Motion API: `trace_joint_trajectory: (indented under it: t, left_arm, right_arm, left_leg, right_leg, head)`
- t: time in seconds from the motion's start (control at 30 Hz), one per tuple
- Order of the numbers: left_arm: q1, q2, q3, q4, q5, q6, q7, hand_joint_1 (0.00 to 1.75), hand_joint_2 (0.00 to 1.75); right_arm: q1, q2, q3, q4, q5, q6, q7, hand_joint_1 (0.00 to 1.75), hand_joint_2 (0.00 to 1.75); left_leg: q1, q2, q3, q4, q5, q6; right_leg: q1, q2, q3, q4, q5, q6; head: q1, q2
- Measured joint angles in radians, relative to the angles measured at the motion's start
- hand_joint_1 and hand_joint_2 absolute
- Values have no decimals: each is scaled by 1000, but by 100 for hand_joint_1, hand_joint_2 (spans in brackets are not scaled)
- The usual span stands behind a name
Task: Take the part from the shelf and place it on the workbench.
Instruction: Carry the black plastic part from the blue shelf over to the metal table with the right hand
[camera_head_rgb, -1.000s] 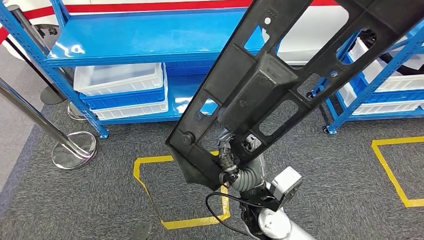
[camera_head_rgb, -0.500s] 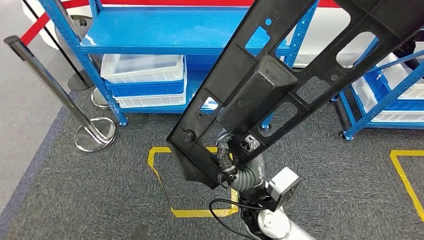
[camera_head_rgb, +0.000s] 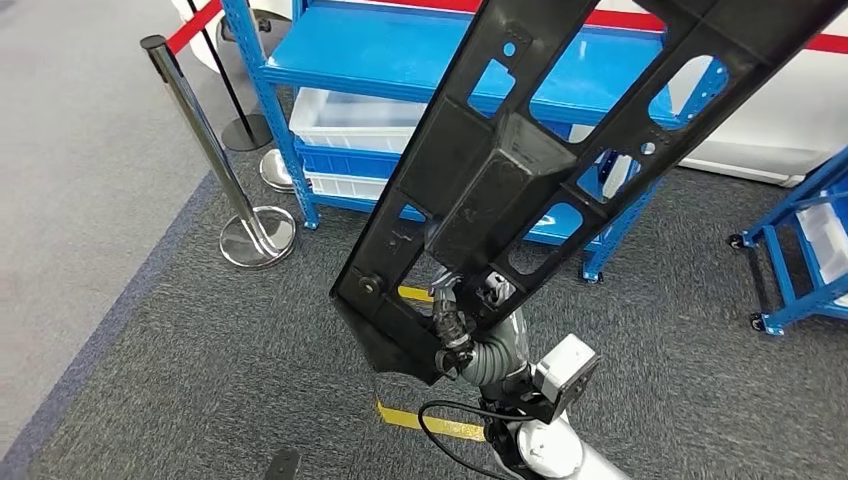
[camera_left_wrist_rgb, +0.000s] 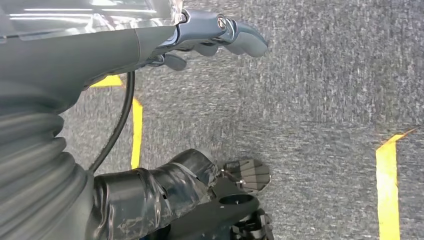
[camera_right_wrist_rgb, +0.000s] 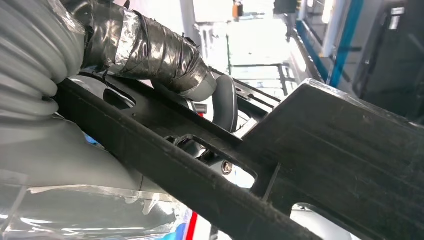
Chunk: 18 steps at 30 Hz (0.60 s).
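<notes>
The right hand (camera_head_rgb: 462, 325) grips the lower end of the part (camera_head_rgb: 520, 170) — a long black plastic frame with cut-outs — holding it up off the floor, slanting up and away across the blue shelf (camera_head_rgb: 420, 60) behind. From the right wrist, the thumb (camera_right_wrist_rgb: 150, 50) lies over a bar of the part. The left hand (camera_left_wrist_rgb: 210, 37) hangs above the grey carpet (camera_left_wrist_rgb: 325, 100) — fingers open and extended, holding nothing.
</notes>
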Motion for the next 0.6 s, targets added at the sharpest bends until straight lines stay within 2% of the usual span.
trace_joint_trajectory:
  t: [0.07, 0.1, 0.13, 0.2, 0.23, 0.27, 0.3, 0.33, 0.37, 0.4, 0.43, 0.47, 0.5, 0.57, 0.6]
  left_arm:
    - [3, 2, 0, 0, 0, -1, 1, 0, 175]
    - [6, 4, 0, 1, 0, -1, 2, 0, 175]
    - [8, 5, 0, 1, 0, -2, 2, 0, 175]
    - [7, 5, 0, 2, 0, -2, 3, 0, 175]
    - [6, 5, 0, 2, 0, -2, 3, 0, 175]
    - [5, 5, 0, 2, 0, -2, 3, 0, 175]
    - [5, 5, 0, 2, 0, -3, 3, 0, 175]
    - [6, 5, 0, 2, 0, -3, 3, 0, 175]
    - [7, 6, 0, 2, 0, -3, 3, 0, 175]
    - [8, 6, 0, 2, 0, -3, 3, 0, 175]
    - [7, 7, 0, 2, 0, -3, 3, 0, 175]
    - [6, 8, 0, 2, 0, -3, 3, 0, 175]
    - [5, 8, 0, 2, 0, -3, 3, 0, 175]
    - [7, 9, 0, 2, 0, -3, 3, 0, 175]
    - [9, 9, 0, 2, 0, -3, 3, 0, 175]
  right_arm:
    - [0, 0, 0, 1, 0, 0, 1, 175, 175]
    - [-1, 1, 0, 1, 0, 1, 1, 175, 175]
    - [-2, 2, 0, 2, 0, 2, 1, 175, 175]
    - [-2, 4, 0, 3, 0, 5, 1, 175, 175]
    - [-1, 4, 0, 4, 0, 6, 1, 175, 175]
    - [-1, 4, 0, 6, 0, 8, 2, 175, 175]
    - [0, 4, 0, 9, 0, 9, 2, 175, 175]
    - [0, 4, 0, 11, 0, 10, 2, 175, 175]
    - [0, 4, 0, 12, 1, 11, 2, 175, 175]
    - [0, 5, 0, 13, 2, 11, 2, 175, 175]
    - [-1, 5, 0, 13, 2, 11, 2, 175, 175]
    - [-1, 6, 0, 14, 2, 11, 2, 175, 175]
    - [-1, 6, 0, 14, 3, 12, 2, 175, 175]
    - [-2, 6, 0, 14, 3, 12, 2, 175, 175]
    - [-2, 6, 0, 14, 3, 13, 2, 175, 175]
  left_leg:
    - [1, -15, -11, 0, 6, -13]
    - [-1, -2, -16, 5, 3, -19]
    - [-3, 24, -27, 27, -12, -25]
    - [-1, 86, -73, 128, -72, -39]
    - [4, 101, -103, 196, -103, -44]
    - [8, 107, -126, 249, -123, -49]
    - [11, 110, -134, 272, -125, -52]
    - [13, 112, -120, 254, -110, -53]
    - [14, 118, -87, 200, -81, -53]
    - [14, 135, -44, 124, -53, -50]
    - [9, 153, -5, 57, -33, -44]
    - [4, 167, 20, 11, -21, -37]
    - [-1, 174, 28, -10, -20, -29]
    - [-5, 156, 26, -16, -15, -15]
    - [-3, 146, 28, -22, -11, -10]
  right_leg:
    - [-1, -19, 0, -6, 5, -2]
    - [-3, -30, 1, -10, 9, -6]
    - [-5, -43, 2, -14, 13, -10]
    - [-7, -72, 1, -17, 16, -14]
    - [-6, -87, -1, -16, 17, -14]
    - [-5, -103, -3, -16, 17, -14]
    - [-5, -117, -5, -15, 17, -14]
    - [-5, -131, -5, -15, 16, -14]
    - [-5, -144, -5, -14, 16, -13]
    - [-4, -155, -4, -14, 15, -12]
    - [-2, -166, -3, -15, 14, -8]
    - [0, -175, -2, -15, 14, -4]
    - [1, -183, -1, -16, 14, 1]
    - [3, -199, 1, -20, 15, 12]
    - [3, -195, 2, -18, 10, 17]
  head:
    - [0, 0]
    - [-1, 0]
    - [-6, 0]
    - [-15, 0]
    - [-18, 0]
    - [-18, 0]
    - [-19, 0]
    - [-19, 0]
    - [-19, 0]
    - [-19, 0]
    - [-18, 0]
    - [-18, 0]
    - [-18, 0]
    - [-18, 0]
    - [-16, 0]
